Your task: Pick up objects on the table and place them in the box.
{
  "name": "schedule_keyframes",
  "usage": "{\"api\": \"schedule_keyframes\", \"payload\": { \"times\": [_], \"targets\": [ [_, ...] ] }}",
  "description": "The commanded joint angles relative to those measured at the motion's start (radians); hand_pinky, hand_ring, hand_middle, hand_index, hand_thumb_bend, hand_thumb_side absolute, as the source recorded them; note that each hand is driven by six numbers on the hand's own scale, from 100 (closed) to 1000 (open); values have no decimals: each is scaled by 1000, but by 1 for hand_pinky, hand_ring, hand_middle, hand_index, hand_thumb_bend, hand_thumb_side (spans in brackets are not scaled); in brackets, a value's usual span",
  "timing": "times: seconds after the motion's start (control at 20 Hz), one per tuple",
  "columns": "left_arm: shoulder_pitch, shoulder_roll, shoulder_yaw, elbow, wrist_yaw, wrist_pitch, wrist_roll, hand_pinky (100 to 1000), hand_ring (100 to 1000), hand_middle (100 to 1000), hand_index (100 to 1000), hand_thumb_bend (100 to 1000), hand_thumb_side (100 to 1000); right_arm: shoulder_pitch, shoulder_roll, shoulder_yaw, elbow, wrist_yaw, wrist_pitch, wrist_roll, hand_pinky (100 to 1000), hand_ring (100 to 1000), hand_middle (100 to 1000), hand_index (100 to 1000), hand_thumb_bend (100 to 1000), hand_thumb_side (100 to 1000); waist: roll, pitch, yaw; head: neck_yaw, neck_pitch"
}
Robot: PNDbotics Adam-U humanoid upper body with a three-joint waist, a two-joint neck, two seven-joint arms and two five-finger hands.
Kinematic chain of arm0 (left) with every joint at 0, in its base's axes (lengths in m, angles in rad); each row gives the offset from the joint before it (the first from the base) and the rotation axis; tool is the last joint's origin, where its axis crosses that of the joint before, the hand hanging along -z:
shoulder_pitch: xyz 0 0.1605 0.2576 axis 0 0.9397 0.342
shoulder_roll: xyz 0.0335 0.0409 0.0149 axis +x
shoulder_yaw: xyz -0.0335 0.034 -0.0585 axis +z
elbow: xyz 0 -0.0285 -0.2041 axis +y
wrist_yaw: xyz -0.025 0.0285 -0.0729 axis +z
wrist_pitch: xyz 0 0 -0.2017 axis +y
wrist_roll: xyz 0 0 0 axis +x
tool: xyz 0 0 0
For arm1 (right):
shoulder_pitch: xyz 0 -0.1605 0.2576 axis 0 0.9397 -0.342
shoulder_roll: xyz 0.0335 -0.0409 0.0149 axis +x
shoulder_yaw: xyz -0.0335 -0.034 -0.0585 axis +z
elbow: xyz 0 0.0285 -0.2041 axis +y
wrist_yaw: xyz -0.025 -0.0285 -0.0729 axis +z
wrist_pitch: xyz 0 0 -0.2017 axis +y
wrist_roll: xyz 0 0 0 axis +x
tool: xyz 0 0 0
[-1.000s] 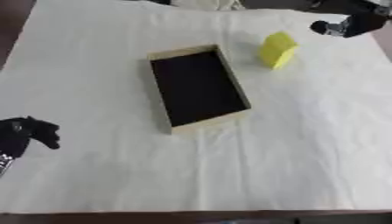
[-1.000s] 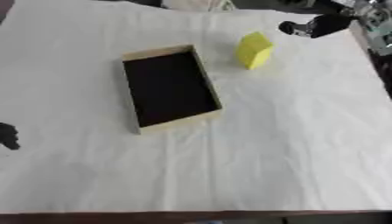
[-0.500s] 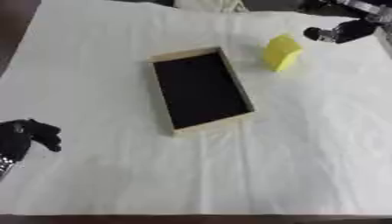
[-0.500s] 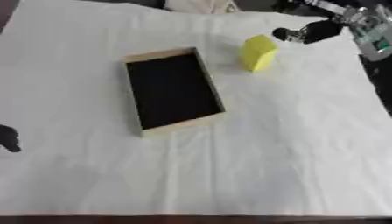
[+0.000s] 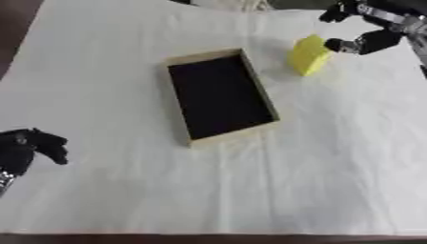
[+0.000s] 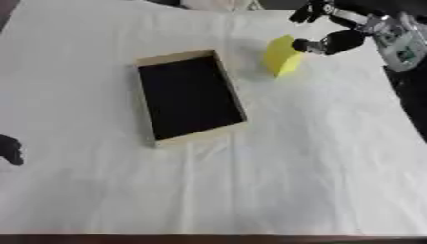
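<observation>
A yellow block (image 5: pixel 309 55) stands on the white cloth to the right of the box (image 5: pixel 218 94), a shallow tan tray with a black inside and nothing in it. My right hand (image 6: pixel 327 42) comes in from the upper right, open, its thumb close beside the block's right face and its fingers spread above and behind the block. I cannot tell whether the thumb touches it. My left hand (image 5: pixel 30 145) rests at the lower left edge with its fingers curled, holding nothing.
The white cloth (image 5: pixel 333 157) covers the whole table, with wide bare areas in front of and right of the box. A dark strip of table edge (image 5: pixel 208 239) runs along the bottom.
My right hand has moved left and down toward the yellow block, from clear of it to right beside it. The block, the box and my left hand stay put.
</observation>
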Motion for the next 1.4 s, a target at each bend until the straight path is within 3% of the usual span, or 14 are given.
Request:
{"api": "schedule_keyframes", "payload": {
  "times": [0.05,0.85,1.4],
  "targets": [
    [-11,6,-3,-19,0,-2,-5,796,566,556,733,207,946,-14,-27,-4,-4,11,-10,15,829,834,794,855,386,676,4,-16,0,-1,-10],
    [-12,6,-1,-19,-4,-4,-10,797,567,557,734,208,949,1,-25,-3,-8,51,-22,47,850,889,920,948,464,682,0,-7,-2,9,-5],
    [-13,5,0,-21,-7,-5,-12,798,567,559,734,208,953,12,-29,-9,-15,72,-26,43,852,895,924,955,474,670,-2,4,-1,13,-1]
  ]
}}
